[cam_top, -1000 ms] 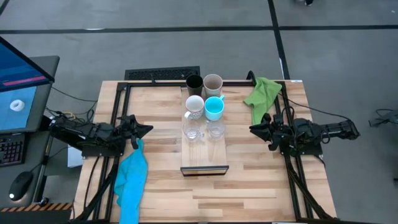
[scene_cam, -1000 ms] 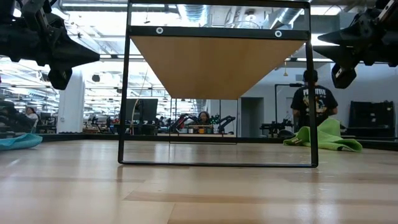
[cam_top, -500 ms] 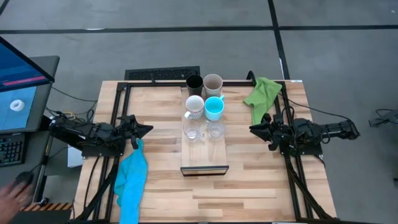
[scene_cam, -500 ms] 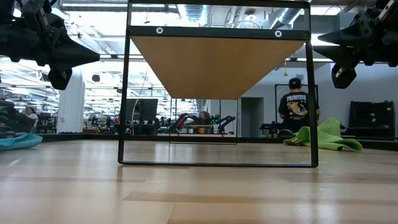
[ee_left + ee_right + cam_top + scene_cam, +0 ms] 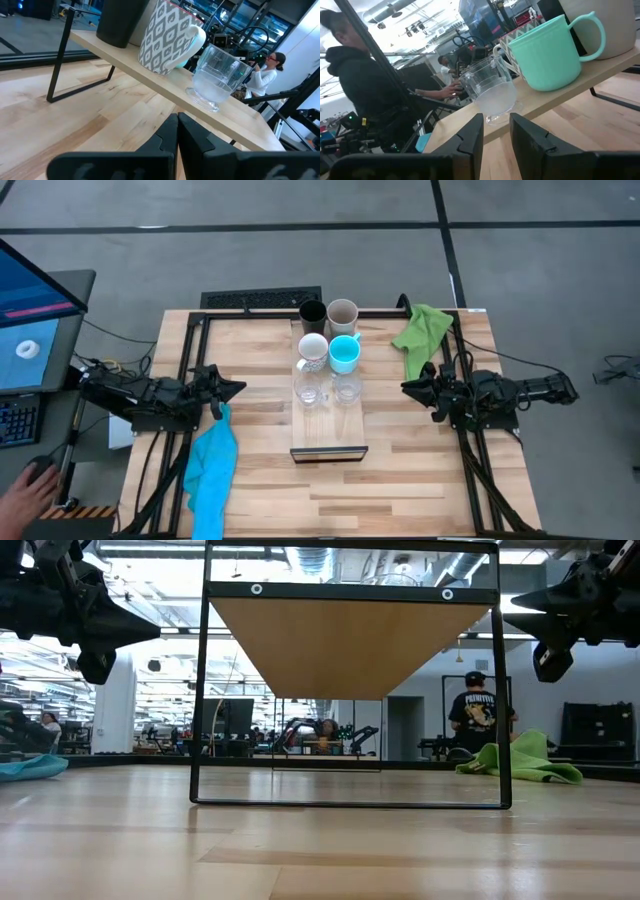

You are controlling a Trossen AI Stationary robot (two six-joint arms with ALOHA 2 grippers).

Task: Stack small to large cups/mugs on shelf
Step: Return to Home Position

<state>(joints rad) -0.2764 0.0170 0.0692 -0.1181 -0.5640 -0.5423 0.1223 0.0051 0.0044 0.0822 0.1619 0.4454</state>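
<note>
Our left gripper (image 5: 177, 119), fingers together, and right gripper (image 5: 496, 120), fingers slightly apart, hang empty on either side of the shelf (image 5: 328, 435), where all six cups (image 5: 343, 313) stand (paired, not nested). We judge a careless inward swing could clip the nearest glass cups (image 5: 310, 392).

Round black cup (image 5: 312, 312): plain black.
Round beige-grey cup (image 5: 342, 312): plain beige-grey.
White ceramic mug (image 5: 167, 37): white with a grey diamond lattice.
Turquoise handled mug (image 5: 547, 55): even turquoise, no pattern.
Left clear glass cup (image 5: 309, 391), right clear glass cup (image 5: 347, 389): colourless, see-through.
Long light-wood plank shelf (image 5: 330, 430): pale wood grain, dark front edge.
Crumpled green cloth (image 5: 422, 328): bright green.
Crumpled blue cloth (image 5: 212, 465): light blue.
Wooden tabletop (image 5: 420, 470): pale planks, mixed tan tones.
</note>
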